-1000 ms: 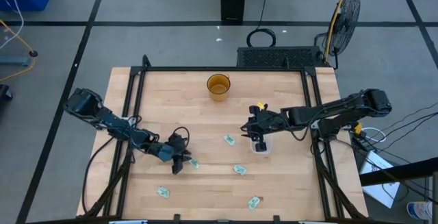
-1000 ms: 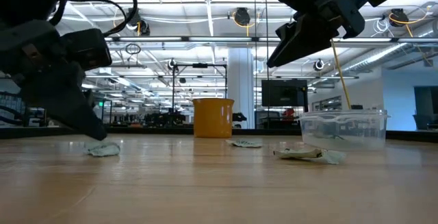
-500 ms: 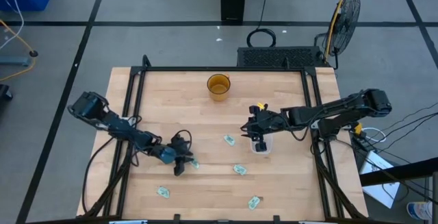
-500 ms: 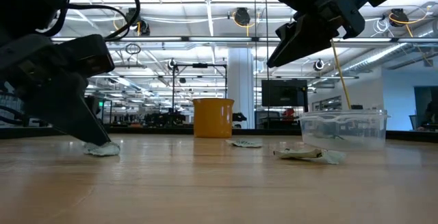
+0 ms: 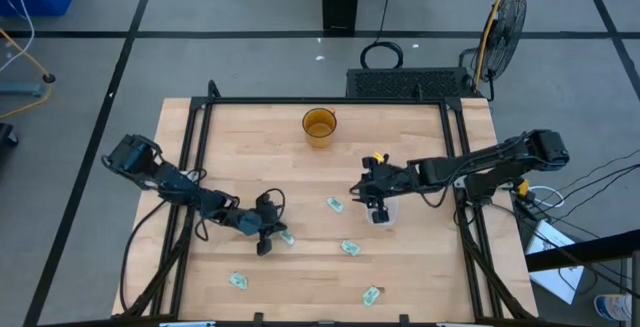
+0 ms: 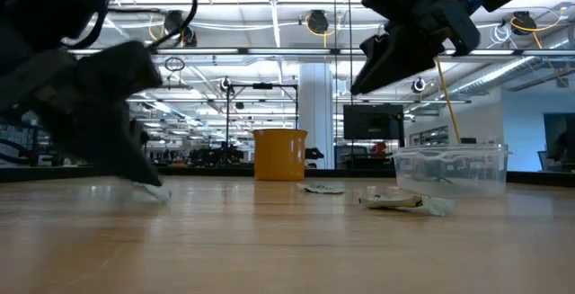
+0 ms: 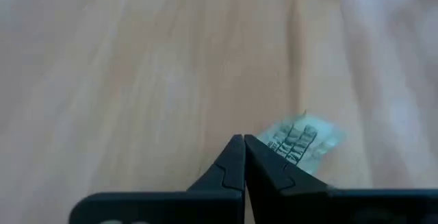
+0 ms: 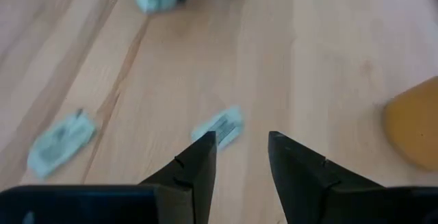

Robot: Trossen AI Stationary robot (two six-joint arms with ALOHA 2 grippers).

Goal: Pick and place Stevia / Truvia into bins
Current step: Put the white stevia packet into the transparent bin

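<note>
**A:** ok what's the left hand (image 5: 265,237) doing? Looking at the top-down shot, it's sitting low on the surface (image 5: 260,157), front-left area, right by a sachet (image 5: 286,237).

**B:** its wrist cam is showing the fingers (image 7: 233,166) pressed together, tips touching. The sachet (image 7: 298,140) is pinched at the tips, so I'm reading it as held. In the low shot the arm is just a dark blur with a bit of sachet (image 6: 154,191) peeking out next to it.

**A:** and the right hand (image 5: 375,195)?

**B:** hovering over the bin (image 5: 382,213), which is sitting right of centre. Fingers (image 8: 198,162) are standing apart, nothing in them. In the low view it's hanging well above the bin (image 6: 452,170), not touching.

**A:** how many sachets are you counting loose?

**B:** 4 on the surface from above: 1 (image 5: 335,205) just left of the bin, 1 (image 5: 350,249) nearer the front, 1 (image 5: 239,280) front-left, 1 (image 5: 372,294) at the front edge. Can't tell what's inside the bin from up there; the low view is showing something pale in it, but I can't make it out.

**A:** the cup (image 5: 319,127)?

**B:** amber, standing upright at the back, well apart from both hands.
</note>
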